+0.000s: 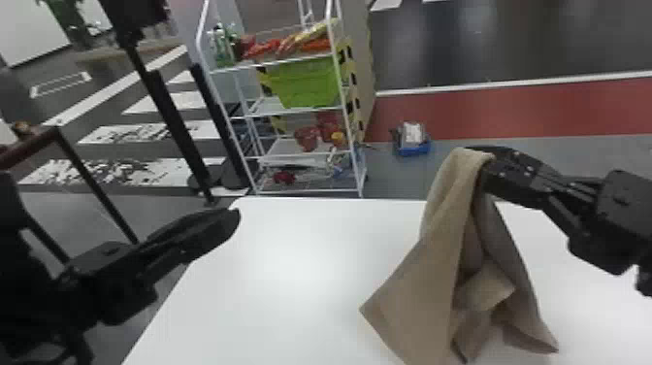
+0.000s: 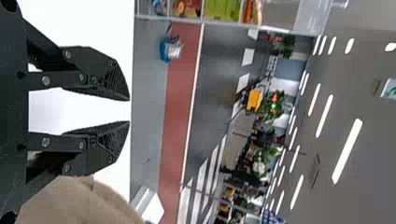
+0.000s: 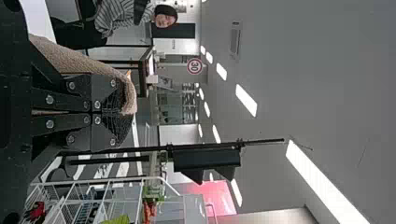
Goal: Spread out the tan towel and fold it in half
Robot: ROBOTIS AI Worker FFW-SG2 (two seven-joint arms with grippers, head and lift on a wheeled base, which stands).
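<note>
Inspected first, head view: tan towel [image 1: 431, 286] hung from right hand [image 1: 481, 162], above the right part of the worktop [image 1: 291, 267], with lower folds spilling toward the near edge of the worktop. Noted: bunched and creased below the grip, with a free corner [image 1: 372, 308] pointing toward the middle of the worktop. Contact between lower folds and worktop: not determinable. Found at the left edge of the worktop: left hand [image 1: 234, 221], empty and well apart from the tan towel. Inspected second, left wrist view: left hand with a clear gap between fingers, nothing in the grip, pointed out past the far edge of the worktop; tan towel seen near one finger, contact not determinable. Inspected third, right wrist view: right hand closed tight, with tan towel clamped at the tips and draped over the outside of one finger. Assessed as the spreading step, with tan towel lifted by a single grip; neither laid flat nor folded. Called for next, by judgement: bring left hand across to the free corner, pinch one layer only, then draw apart and lower onto the worktop. Risk to record: catching a doubled layer, leaving a crooked spread before folding in half.
</note>
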